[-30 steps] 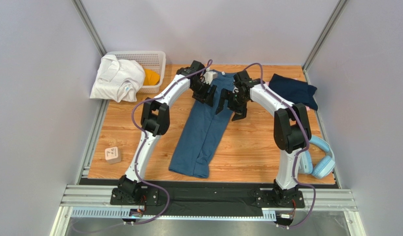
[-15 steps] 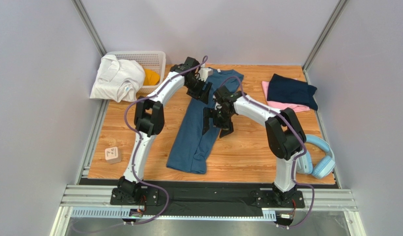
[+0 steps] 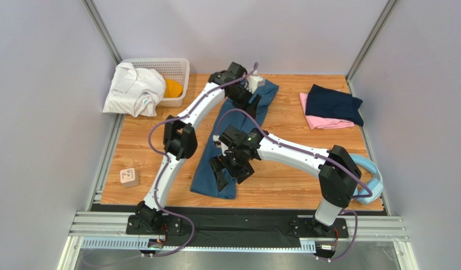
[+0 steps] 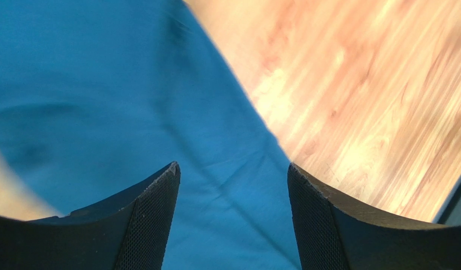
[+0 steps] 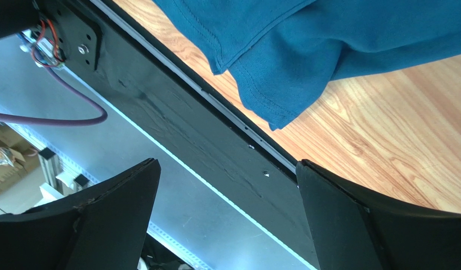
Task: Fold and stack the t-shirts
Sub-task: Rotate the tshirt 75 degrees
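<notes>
A slate-blue t-shirt (image 3: 234, 138), folded into a long strip, lies down the middle of the wooden table. My left gripper (image 3: 251, 100) is open just above its far end; the left wrist view shows blue cloth (image 4: 159, 84) under the open gripper (image 4: 233, 166), near the cloth's right edge. My right gripper (image 3: 227, 175) is open and empty over the strip's near end; its wrist view shows the gripper (image 5: 227, 163) just past the hem (image 5: 283, 56). A folded navy t-shirt (image 3: 332, 102) rests on a folded pink one (image 3: 320, 121) at the back right.
A white garment (image 3: 134, 89) hangs from the white lattice basket (image 3: 170, 64) at the back left, and an orange one lies in it. A wooden block (image 3: 128, 177) sits near left. Light-blue headphones (image 3: 367, 180) lie near right. The black front rail (image 5: 176, 107) runs beside the hem.
My right gripper has swept from the shirt's middle down to its near end. My left gripper has shifted slightly right at the far end. The pink shirt now shows.
</notes>
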Available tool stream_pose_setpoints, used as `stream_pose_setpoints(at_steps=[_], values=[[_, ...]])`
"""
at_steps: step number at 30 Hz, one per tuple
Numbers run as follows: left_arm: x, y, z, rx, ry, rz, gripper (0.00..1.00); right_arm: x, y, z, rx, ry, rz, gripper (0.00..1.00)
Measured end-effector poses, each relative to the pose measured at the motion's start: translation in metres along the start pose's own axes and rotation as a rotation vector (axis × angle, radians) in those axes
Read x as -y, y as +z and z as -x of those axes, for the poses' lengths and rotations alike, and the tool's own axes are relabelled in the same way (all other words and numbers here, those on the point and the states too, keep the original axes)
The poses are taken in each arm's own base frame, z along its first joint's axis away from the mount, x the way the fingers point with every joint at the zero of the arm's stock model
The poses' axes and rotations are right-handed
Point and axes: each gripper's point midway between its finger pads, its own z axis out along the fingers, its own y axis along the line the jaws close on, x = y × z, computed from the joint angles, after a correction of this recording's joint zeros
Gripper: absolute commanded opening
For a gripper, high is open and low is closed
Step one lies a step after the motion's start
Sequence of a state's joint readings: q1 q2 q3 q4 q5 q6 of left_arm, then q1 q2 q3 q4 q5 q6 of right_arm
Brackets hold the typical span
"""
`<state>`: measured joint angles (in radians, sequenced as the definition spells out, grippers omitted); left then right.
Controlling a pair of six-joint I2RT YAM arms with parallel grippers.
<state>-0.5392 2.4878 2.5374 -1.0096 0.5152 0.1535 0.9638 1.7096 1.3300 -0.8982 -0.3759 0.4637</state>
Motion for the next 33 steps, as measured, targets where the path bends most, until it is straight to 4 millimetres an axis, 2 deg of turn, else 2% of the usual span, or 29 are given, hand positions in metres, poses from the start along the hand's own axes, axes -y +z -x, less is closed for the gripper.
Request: stream_pose_setpoints(at_steps=[4,6,10,19,25,33], values=[[0.013,0.055,-0.054,-0.156,-0.050,-0.080,0.76,-0.004,0.005,-0.008,-0.026,-0.034,-0.005,1.00],[0.017,0.069,-0.080,-0.221,-0.090,-0.117,0.76,-0.005,0.009,-0.010,-0.039,-0.052,-0.007,1.00],[0.011,0.059,-0.087,-0.238,-0.124,-0.118,0.76,-0.007,0.019,-0.005,-0.059,-0.086,-0.012,1.00],[-0.001,0.052,-0.084,-0.220,-0.179,-0.117,0.78,-0.008,0.047,0.011,-0.116,-0.138,-0.004,1.00],[-0.012,0.058,-0.071,-0.172,-0.203,-0.081,0.82,-0.006,0.064,0.001,-0.197,-0.136,0.034,1.00],[-0.029,0.067,-0.053,-0.103,-0.228,-0.003,0.83,-0.011,0.065,-0.015,-0.259,-0.128,0.110,1.00]])
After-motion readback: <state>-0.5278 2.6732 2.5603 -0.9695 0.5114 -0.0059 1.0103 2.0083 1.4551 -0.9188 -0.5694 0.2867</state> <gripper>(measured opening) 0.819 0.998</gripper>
